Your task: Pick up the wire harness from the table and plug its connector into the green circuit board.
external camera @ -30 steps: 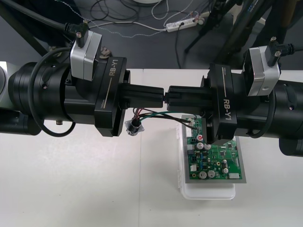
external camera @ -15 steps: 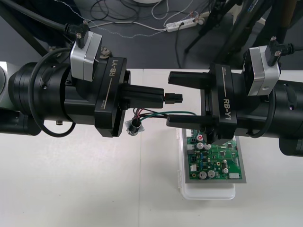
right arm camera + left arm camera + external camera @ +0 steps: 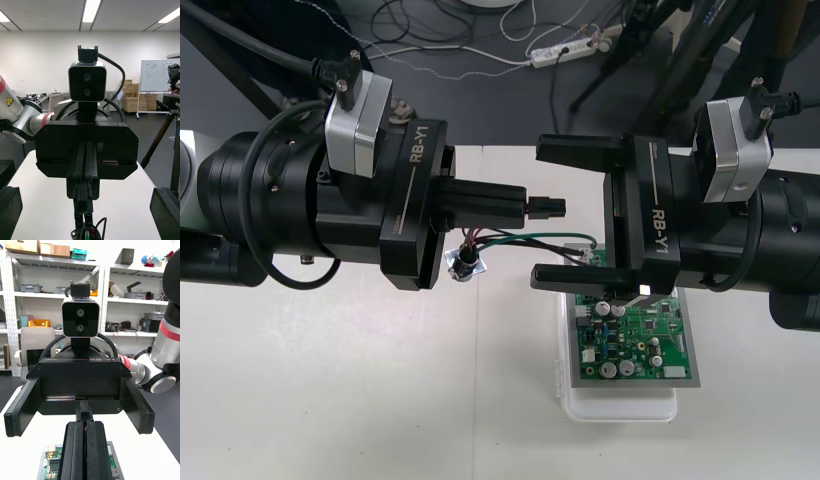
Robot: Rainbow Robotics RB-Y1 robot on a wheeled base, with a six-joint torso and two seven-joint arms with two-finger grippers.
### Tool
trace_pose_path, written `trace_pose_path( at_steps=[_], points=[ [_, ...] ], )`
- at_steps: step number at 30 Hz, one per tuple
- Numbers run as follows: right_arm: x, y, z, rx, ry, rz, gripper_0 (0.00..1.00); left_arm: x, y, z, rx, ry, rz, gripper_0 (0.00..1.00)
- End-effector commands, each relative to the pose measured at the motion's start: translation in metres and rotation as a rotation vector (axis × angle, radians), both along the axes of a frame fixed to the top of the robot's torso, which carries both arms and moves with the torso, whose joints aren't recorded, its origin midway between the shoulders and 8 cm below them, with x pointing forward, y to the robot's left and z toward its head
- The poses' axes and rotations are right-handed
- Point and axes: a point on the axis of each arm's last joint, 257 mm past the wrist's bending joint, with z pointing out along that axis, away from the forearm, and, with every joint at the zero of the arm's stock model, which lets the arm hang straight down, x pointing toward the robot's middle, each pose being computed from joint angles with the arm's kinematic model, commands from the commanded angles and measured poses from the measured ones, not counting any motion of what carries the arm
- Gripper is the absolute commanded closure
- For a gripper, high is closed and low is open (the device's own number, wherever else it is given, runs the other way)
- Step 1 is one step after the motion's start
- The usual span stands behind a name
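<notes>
At frame centre, above table (image 3: 330,400): left gripper (image 3: 515,205) clamps harness plug (image 3: 548,208), long axis pointing right into right gripper (image 3: 538,214), fingers (image 3: 580,150) spread wide. Beneath, wires (image 3: 510,240) and socket (image 3: 465,265) droop. Lower right, under right arm: green circuit board (image 3: 635,340).

We see left gripper (image 3: 83,198) facing us, fingers shut, harness (image 3: 89,233) wires hanging beneath, right gripper (image 3: 87,195) fingers (image 3: 167,212) spread wide, tabletop (image 3: 45,210) below

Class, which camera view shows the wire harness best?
The front view: there the wire harness shows from metal socket to black plug, held in the left gripper. The left wrist view gives the plug between the fingertips; the right wrist view, its wires beneath that gripper.
</notes>
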Motion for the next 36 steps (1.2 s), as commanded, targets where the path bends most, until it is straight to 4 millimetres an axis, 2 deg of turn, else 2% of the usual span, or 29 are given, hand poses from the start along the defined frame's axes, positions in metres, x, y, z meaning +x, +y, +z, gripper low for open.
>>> trace_pose_path(
  at_steps=[1, 12, 36],
  points=[
    [0.003, -0.006, 0.007, 0.020, -0.027, -0.030, 0.00, -0.014, -0.004, 0.010, -0.003, -0.091, -0.033, 1.00],
    [0.003, -0.005, 0.006, 0.017, -0.030, -0.029, 0.00, -0.009, 0.001, 0.001, 0.001, -0.074, -0.012, 1.00],
    [0.008, -0.007, 0.002, -0.003, -0.027, -0.046, 0.00, -0.007, 0.022, -0.036, 0.008, -0.030, 0.047, 1.00]
  ],
)
